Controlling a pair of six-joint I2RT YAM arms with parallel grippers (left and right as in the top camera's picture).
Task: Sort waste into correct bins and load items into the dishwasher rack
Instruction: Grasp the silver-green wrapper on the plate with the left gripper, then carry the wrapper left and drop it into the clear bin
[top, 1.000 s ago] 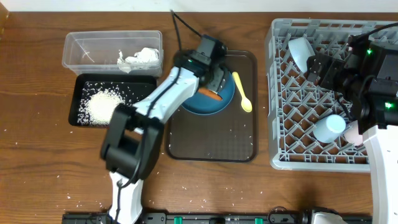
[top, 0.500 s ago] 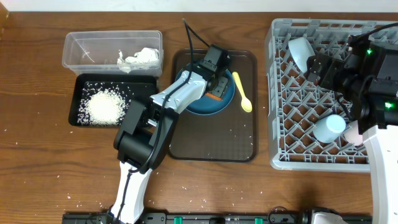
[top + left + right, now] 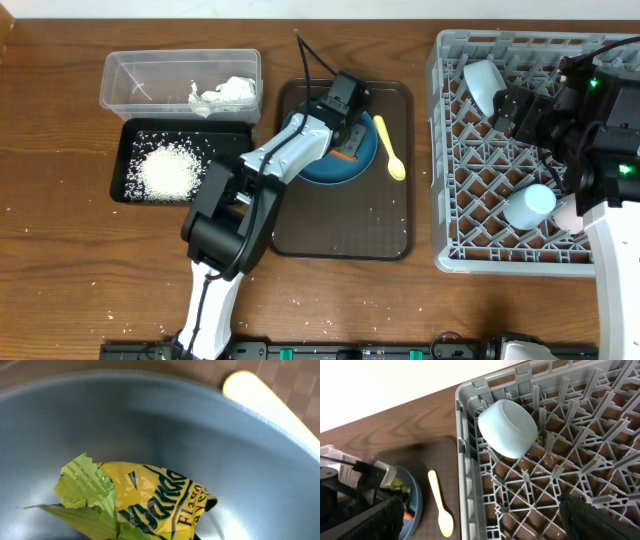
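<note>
Inside the dark-blue dish (image 3: 322, 172), the left gripper (image 3: 346, 138) is clamped fully closed on the green-and-yellow wrapper (image 3: 145, 505) (orange carrot (image 3: 345, 155) just beside it), while the right gripper (image 3: 482, 527), well right of the dish, gapes wide and empty.

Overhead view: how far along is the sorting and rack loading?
Done: tissue in the clear tub, rice in the black tray; white bowl, light-blue cup and pink cup in the rack. In hand: left tool closed on the wrapper inside the blue dish. Left: carrot, blue dish, yellow spoon.
</note>
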